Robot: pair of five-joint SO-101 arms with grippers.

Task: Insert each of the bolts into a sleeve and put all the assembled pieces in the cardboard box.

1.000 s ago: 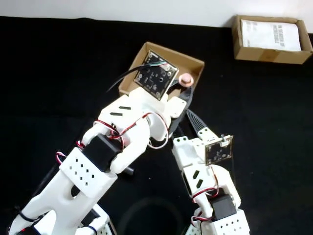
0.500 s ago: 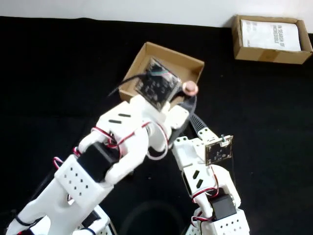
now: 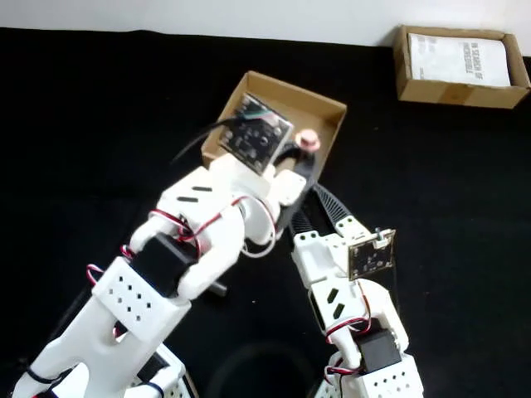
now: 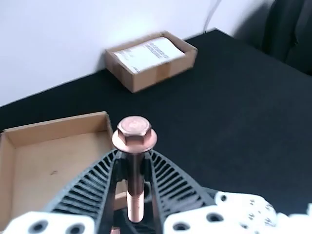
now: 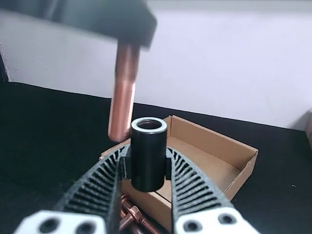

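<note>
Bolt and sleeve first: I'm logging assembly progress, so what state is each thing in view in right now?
bolt, clamped head up, tip beside the sleeve's mouth, not inserted
sleeve, held upright, no bolt in it
left gripper, shut on the bolt
right gripper, shut on the sleeve
cardboard box, open, visible floor bare
spare bolts, lying loose, unsleeved
far box, open, holding a printed sheet

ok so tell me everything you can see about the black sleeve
The sleeve is a short black tube, smooth and matte, with an open bore and a lighter rim at its upper end. It stands upright, clamped at mid-height by the right claw. The shank tip of the copper bolt hangs just beside its rim, not inserted. Whether the two touch is unclear.
</note>
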